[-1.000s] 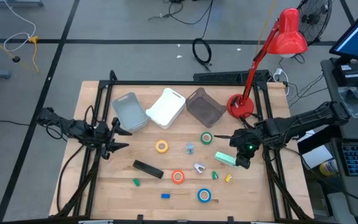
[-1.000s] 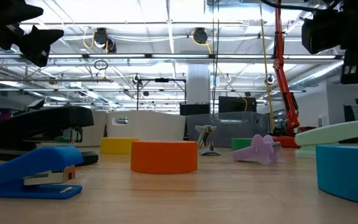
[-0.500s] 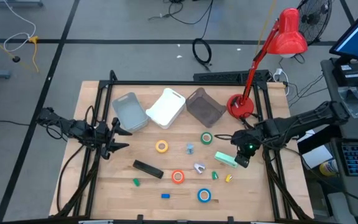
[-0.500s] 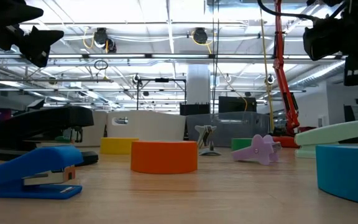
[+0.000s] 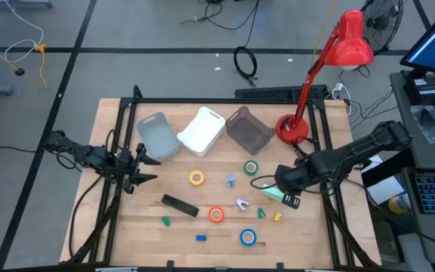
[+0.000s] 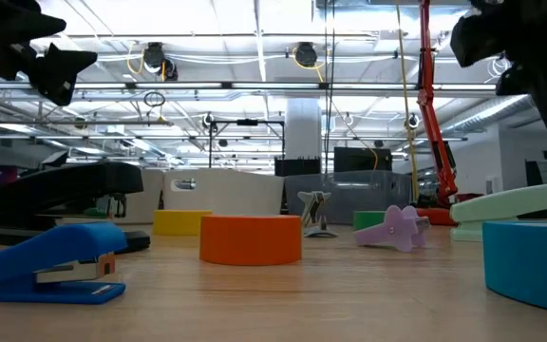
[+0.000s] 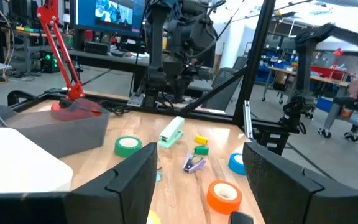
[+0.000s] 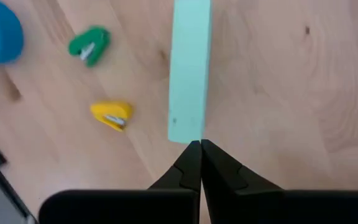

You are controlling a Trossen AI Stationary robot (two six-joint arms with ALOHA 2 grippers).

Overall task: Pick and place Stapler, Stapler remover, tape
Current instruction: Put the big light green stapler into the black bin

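My right gripper [image 8: 199,146] is shut and points down, hanging in the air just over one end of the mint-green stapler [image 8: 189,68], which lies flat on the table right of centre [image 5: 270,193]. A black stapler [image 5: 180,205] lies left of centre. The purple stapler remover [image 5: 242,203] rests between them. The tape rolls lie flat: yellow [image 5: 196,178], green [image 5: 251,168], orange [image 5: 216,214] and blue [image 5: 248,237]. My left gripper [image 7: 199,152] waits open and level at the table's left side [image 5: 146,168].
Three bins stand at the back: grey [image 5: 157,136], white [image 5: 202,130] and dark [image 5: 248,130]. A red desk lamp [image 5: 293,128] stands at the back right. Tiny staplers lie near the mint one, yellow [image 8: 112,116] and green [image 8: 89,45], with others near the front edge [image 5: 201,238].
My right gripper has moved only a little, still near the mint-green stapler, and has tipped to point steeply down. Nothing on the table has moved.
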